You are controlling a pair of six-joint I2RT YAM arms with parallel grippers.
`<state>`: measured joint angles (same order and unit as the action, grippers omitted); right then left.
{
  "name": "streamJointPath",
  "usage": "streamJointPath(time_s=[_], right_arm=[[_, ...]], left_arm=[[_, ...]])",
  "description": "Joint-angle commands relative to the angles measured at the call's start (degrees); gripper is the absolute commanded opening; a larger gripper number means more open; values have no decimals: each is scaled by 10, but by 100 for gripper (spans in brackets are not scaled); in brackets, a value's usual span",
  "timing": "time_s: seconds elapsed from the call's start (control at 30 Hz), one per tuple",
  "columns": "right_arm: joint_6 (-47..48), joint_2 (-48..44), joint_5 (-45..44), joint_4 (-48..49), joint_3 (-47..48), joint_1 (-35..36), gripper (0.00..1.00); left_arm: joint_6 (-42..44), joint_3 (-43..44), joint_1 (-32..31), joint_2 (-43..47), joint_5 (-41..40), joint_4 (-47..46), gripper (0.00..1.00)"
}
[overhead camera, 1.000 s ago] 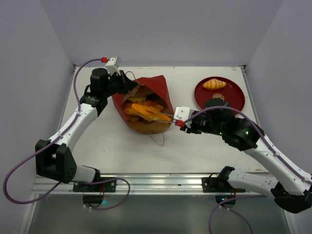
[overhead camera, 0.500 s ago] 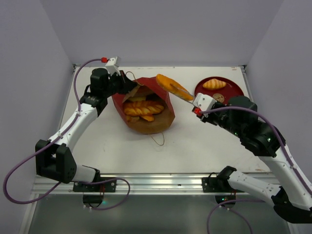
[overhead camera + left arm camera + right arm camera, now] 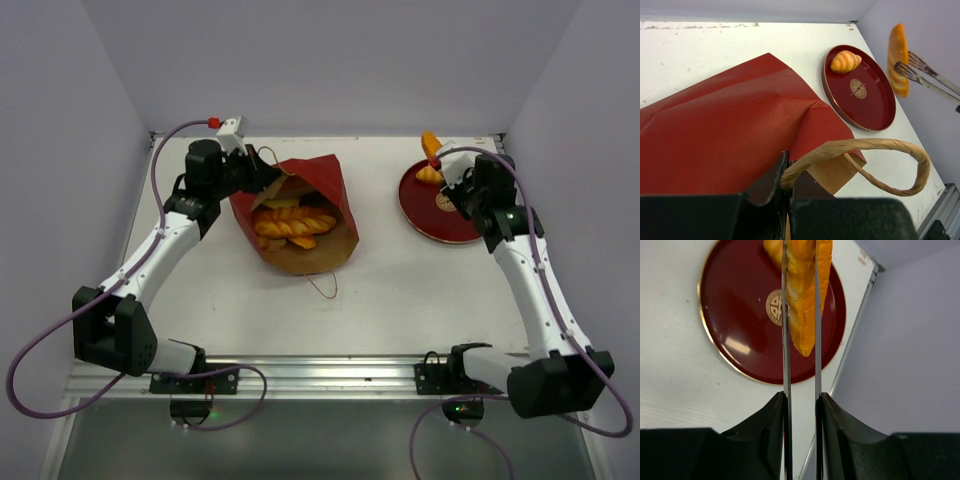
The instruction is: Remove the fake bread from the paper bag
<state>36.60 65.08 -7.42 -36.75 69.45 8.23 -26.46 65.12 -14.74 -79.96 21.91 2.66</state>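
The white worktop point(image 3: 400, 290) carries the red paper bag point(image 3: 318, 182), lying open at centre-left of the top view with braided loaves point(image 3: 292, 224) inside. At upper right, a dark-red plate point(image 3: 455, 225) holds a croissant point(image 3: 845, 61). The right tool point(image 3: 903, 67), narrowly parted, pinches a long loaf point(image 3: 807, 300) over the plate. The left tool point(image 3: 262, 170), fully closed, grips the bag's rim beside its handle point(image 3: 865, 147).

Overhead, two close wrist views; common plate point(image 3: 425, 215)

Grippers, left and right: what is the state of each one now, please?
Left gripper: closed on the paper bag, at its handle.
Right gripper: closed on a long bread loaf, held in the air.
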Motion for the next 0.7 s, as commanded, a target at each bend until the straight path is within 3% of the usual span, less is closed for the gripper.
streamJointPath(time_s=[0.0, 0.23, 0.67], right_arm=[[28, 32, 2, 80, -21, -39, 0], [59, 158, -53, 125, 2, -80, 0], [100, 254, -144, 152, 66, -96, 0]], left_arm=[[15, -6, 5, 12, 1, -5, 0], [23, -18, 5, 8, 5, -14, 0], [36, -22, 5, 5, 12, -16, 0]])
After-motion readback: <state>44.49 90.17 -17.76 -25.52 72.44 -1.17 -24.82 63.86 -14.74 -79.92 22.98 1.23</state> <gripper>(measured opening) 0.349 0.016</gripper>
